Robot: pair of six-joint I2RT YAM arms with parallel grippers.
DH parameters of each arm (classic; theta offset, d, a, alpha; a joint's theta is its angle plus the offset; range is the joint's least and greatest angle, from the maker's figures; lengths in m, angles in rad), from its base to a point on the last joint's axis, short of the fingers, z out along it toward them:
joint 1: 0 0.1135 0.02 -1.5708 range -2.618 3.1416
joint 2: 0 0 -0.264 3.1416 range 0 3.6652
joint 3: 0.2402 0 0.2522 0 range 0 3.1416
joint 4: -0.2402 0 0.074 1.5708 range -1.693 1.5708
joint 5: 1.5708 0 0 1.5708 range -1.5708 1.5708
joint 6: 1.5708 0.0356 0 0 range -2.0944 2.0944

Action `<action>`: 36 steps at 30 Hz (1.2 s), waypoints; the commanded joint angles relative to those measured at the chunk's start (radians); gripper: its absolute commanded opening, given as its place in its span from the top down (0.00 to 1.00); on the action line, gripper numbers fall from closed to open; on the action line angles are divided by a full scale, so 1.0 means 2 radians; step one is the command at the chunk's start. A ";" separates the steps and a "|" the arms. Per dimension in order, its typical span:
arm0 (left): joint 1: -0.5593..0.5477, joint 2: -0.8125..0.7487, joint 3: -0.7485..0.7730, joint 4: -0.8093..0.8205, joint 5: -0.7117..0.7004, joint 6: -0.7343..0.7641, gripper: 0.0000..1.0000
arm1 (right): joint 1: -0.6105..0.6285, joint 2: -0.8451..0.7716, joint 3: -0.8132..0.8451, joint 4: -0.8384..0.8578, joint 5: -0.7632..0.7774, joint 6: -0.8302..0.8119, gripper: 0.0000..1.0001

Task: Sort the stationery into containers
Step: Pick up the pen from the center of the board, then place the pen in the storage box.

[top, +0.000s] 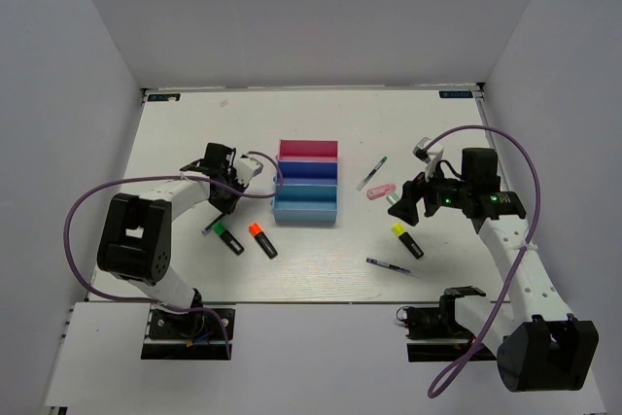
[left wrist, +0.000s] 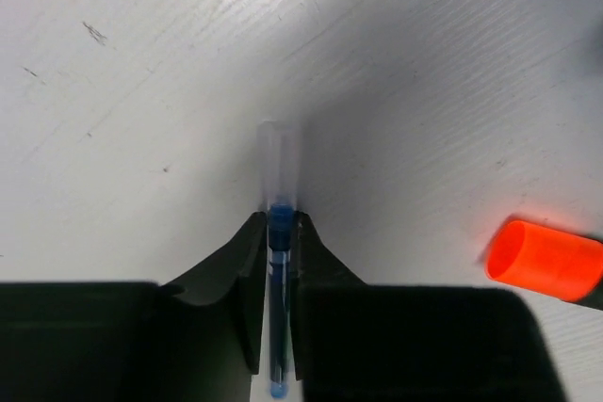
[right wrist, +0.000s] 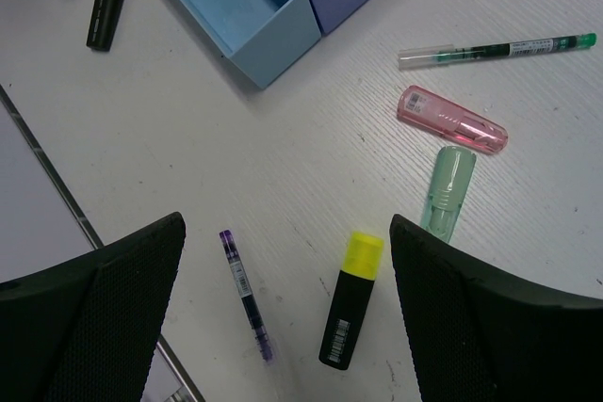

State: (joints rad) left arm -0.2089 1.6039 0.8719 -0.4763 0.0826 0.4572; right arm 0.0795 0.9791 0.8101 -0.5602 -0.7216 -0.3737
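Observation:
My left gripper [top: 222, 206] is shut on a thin blue pen [left wrist: 279, 233], low over the table, left of the trays; the pen's clear end sticks out past the fingertips [left wrist: 252, 233]. The pink tray [top: 308, 151], dark blue tray [top: 308, 171] and light blue tray [top: 306, 203] stand joined in a row, and what I see of them is empty. My right gripper [right wrist: 287, 223] is open and empty, hovering above a yellow-capped highlighter [right wrist: 350, 300] and a purple slim pen [right wrist: 247, 294]. A mint marker [right wrist: 447, 192], a pink marker [right wrist: 452, 119] and a green slim pen [right wrist: 497, 49] lie just beyond.
An orange-capped highlighter [top: 262, 240] and a green-capped highlighter [top: 229, 237] lie near my left gripper, in front of the trays. The orange cap [left wrist: 546, 261] shows to the right of the left fingers. White walls enclose the table on three sides.

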 commanded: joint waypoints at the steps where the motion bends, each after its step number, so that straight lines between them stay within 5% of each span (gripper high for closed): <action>1: 0.000 0.023 -0.019 0.008 -0.025 0.008 0.82 | -0.001 -0.004 0.021 -0.004 -0.010 -0.001 0.10; 4: 0.000 0.026 -0.013 0.010 -0.038 -0.001 1.00 | -0.004 -0.006 0.019 -0.004 -0.010 0.000 0.10; 10: 0.009 -0.015 0.029 0.026 -0.084 -0.027 1.00 | -0.001 -0.012 0.017 -0.004 -0.014 0.000 0.10; 18: -0.047 -0.071 0.149 -0.004 -0.028 -0.028 1.00 | -0.001 -0.004 0.015 -0.001 -0.011 0.000 0.10; 27: -0.169 0.048 0.347 -0.072 0.019 0.089 1.00 | -0.001 -0.002 0.013 0.001 -0.002 -0.003 0.10; 36: -0.186 0.126 0.386 -0.024 0.091 0.177 1.00 | -0.001 0.004 0.011 0.005 -0.004 -0.004 0.10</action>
State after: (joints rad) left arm -0.5873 1.8805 1.6058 -0.5625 0.1688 0.7204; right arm 0.0803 0.9802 0.8101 -0.5598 -0.7170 -0.3744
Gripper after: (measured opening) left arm 0.170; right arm 0.904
